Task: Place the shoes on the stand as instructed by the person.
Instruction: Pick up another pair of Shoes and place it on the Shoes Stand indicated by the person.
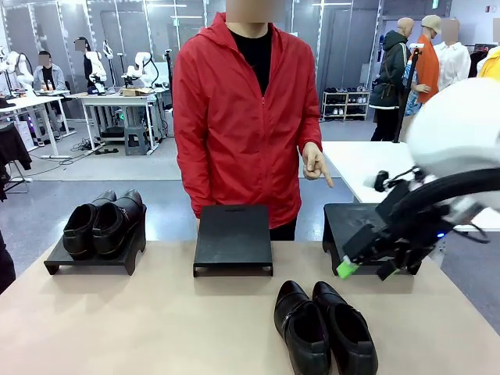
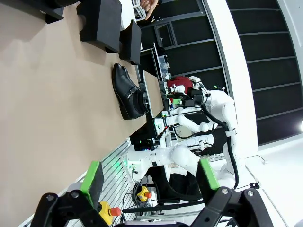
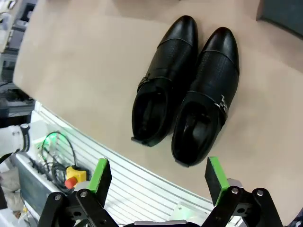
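The right gripper (image 1: pixel 366 270) has its jaws spread wide with nothing between the green pads — it touches neither shoe nor stand. It hangs to the right of the middle stand (image 1: pixel 233 238), just in front of the right stand (image 1: pixel 344 221), with its fingers aimed leftward and down at the table (image 1: pixel 141 328). Its white arm sweeps in from the right, and the big rounded link sits close to the camera. In its own wrist view the gripper looks down on the loose pair (image 3: pixel 187 94), which lies clear beyond the fingertips. The two shoes are side by side, touching, heels nearest the pads and toes pointing away.

The left gripper (image 2: pixel 150 175) is likewise fully spread and empty. Its wrist is rolled so that the table runs sideways, with the loose pair well beyond the pads.

That loose pair lies on the table in front of the middle stand and slightly to its right. The other pair (image 1: pixel 103 223) sits on the left stand (image 1: pixel 94 258), to the left of the middle stand. The person (image 1: pixel 242 109) stands behind the middle stand with one hand (image 1: pixel 316 166) lowered — its index finger points down toward the right stand.
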Robot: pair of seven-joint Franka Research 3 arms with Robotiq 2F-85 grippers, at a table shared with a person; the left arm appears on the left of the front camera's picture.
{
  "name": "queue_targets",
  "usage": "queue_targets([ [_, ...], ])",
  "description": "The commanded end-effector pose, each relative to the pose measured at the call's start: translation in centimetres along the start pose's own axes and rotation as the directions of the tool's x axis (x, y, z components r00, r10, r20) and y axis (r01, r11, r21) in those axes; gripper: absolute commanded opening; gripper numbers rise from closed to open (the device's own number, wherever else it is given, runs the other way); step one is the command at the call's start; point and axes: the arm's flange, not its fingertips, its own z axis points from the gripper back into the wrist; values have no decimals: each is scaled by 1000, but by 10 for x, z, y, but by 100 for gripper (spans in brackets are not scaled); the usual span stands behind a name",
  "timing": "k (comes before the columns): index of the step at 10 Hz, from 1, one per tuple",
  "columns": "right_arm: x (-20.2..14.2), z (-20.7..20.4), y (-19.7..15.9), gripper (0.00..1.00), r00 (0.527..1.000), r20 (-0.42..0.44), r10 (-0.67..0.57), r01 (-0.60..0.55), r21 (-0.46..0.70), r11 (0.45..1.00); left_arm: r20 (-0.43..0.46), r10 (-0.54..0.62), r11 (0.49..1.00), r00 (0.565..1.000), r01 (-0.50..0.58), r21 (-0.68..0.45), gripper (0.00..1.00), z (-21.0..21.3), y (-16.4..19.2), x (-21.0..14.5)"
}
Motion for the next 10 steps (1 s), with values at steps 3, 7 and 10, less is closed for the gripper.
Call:
queue_targets([
  [3, 3, -67, 9, 100, 993, -40, -108, 105, -74, 992, -6, -19, 1000, 1000, 19, -11, 100, 0, -2, -5],
  [7, 6, -113, 4, 100, 989, -45, -141, 132, -160, 978, -6, -19, 1000, 1000, 19, -11, 100, 0, -2, -5],
  [10, 7, -136, 2, 100, 983, -58, -172, 157, -197, 968, -6, -19, 1000, 1000, 19, -11, 100, 0, -2, -5],
])
